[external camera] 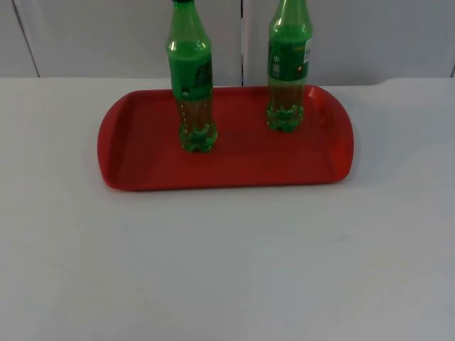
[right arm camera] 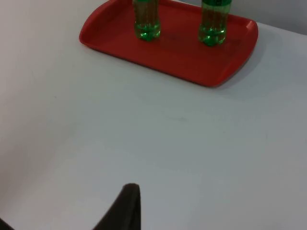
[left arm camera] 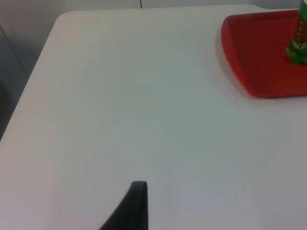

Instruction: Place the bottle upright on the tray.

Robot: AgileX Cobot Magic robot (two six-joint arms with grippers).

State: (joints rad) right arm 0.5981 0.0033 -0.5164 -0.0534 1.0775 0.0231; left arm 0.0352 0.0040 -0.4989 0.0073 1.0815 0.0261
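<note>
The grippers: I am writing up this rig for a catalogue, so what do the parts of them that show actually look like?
Little of either shows. Of the left gripper, one black fingertip stands over the white table: matte, curved, narrowing to a blunt squared end, with no markings. The right gripper's fingertip looks the same: black, plain, tapering to a rounded tip. No markings or labels can be made out on them.

My white table (external camera: 227,270) has just the red tray (external camera: 142,153) sitting flat on it, pushed toward the far edge by the grey partition wall (external camera: 106,35). The tray's long side runs along that edge, roughly centred between the side edges.
</note>
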